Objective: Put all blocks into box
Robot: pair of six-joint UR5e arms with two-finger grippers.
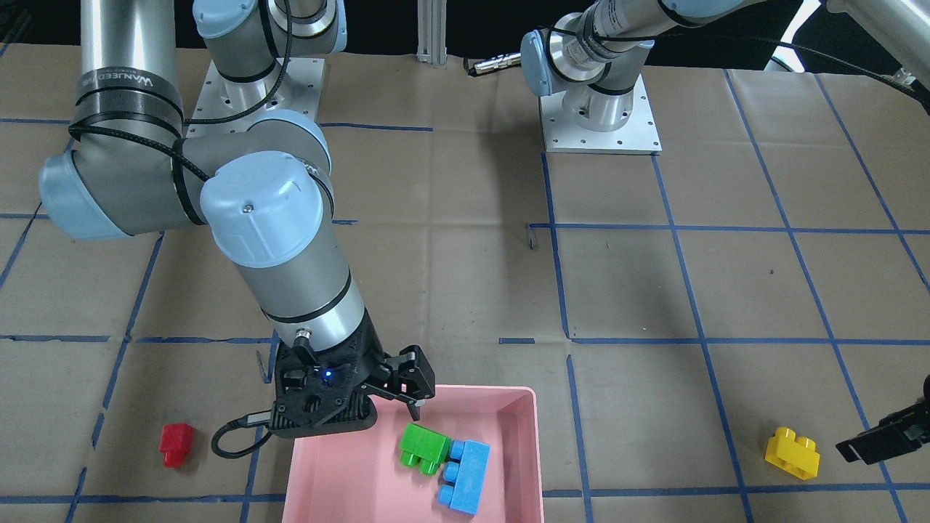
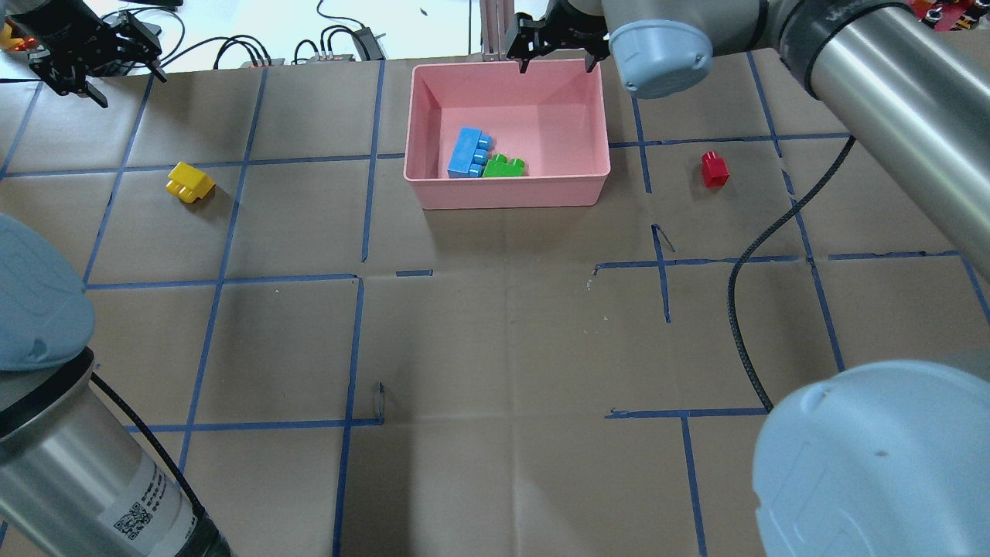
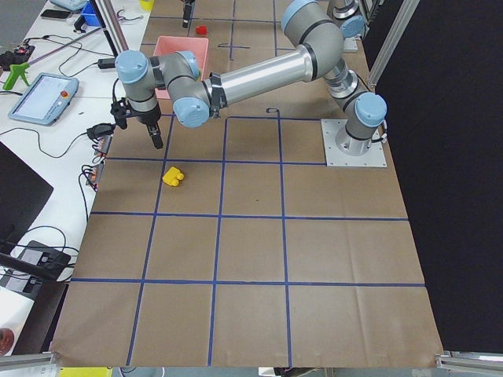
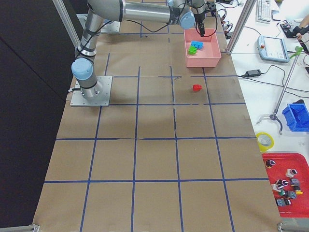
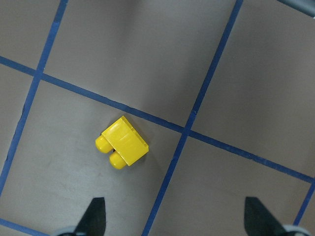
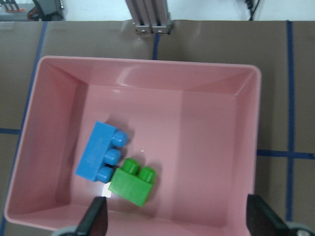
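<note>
The pink box point(image 2: 510, 189) stands at the far middle of the table. The light-blue block point(image 2: 466, 152) and the green block point(image 2: 503, 165) lie side by side inside it, also in the right wrist view point(image 6: 101, 152) point(image 6: 132, 183). My right gripper point(image 2: 558, 66) hangs open and empty above the box's far wall. The red block point(image 2: 714, 169) lies on the table to the right of the box. The yellow block point(image 2: 189, 182) lies far left. My left gripper point(image 2: 128, 85) is open and empty, raised beyond the yellow block point(image 5: 123, 141), with its fingertips point(image 5: 93, 216) wide apart.
Brown paper with a blue tape grid point(image 2: 363, 275) covers the table. A black cable point(image 2: 742, 263) hangs from my right arm over the table's right part. Cables and devices point(image 2: 332, 42) lie past the far edge. The right arm's base plate point(image 1: 254, 94) and the left arm's base plate point(image 1: 599, 116) stand on my side.
</note>
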